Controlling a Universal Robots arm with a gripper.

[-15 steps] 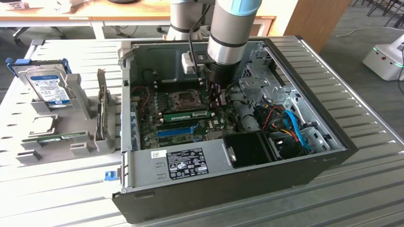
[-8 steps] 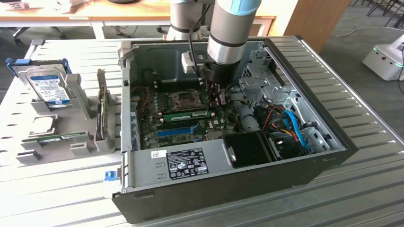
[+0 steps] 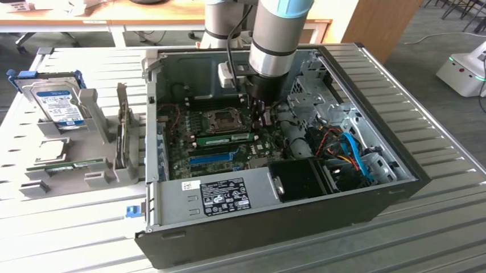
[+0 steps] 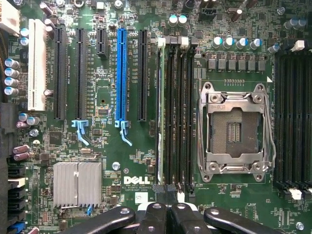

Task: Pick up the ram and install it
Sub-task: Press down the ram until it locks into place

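tool (image 4: 168,214): closed, fingers pressed together with nothing between them (their tips are at the near end of the memory slots); in the exterior view the tool (image 3: 262,116) sits low inside the case (image 3: 266,227), dark against dark.
ram (image 4: 160,122): edge-on in the black memory slot nearest the blue slot (image 4: 121,73), close to the tool; contact and latching cannot be told.
processor socket (image 4: 235,129): just beside the memory slots.
holder (image 3: 95,179): on the surface (image 3: 76,227), exterior view's left, carrying a hard drive (image 3: 61,105) and another green stick (image 3: 74,166), partly hidden.
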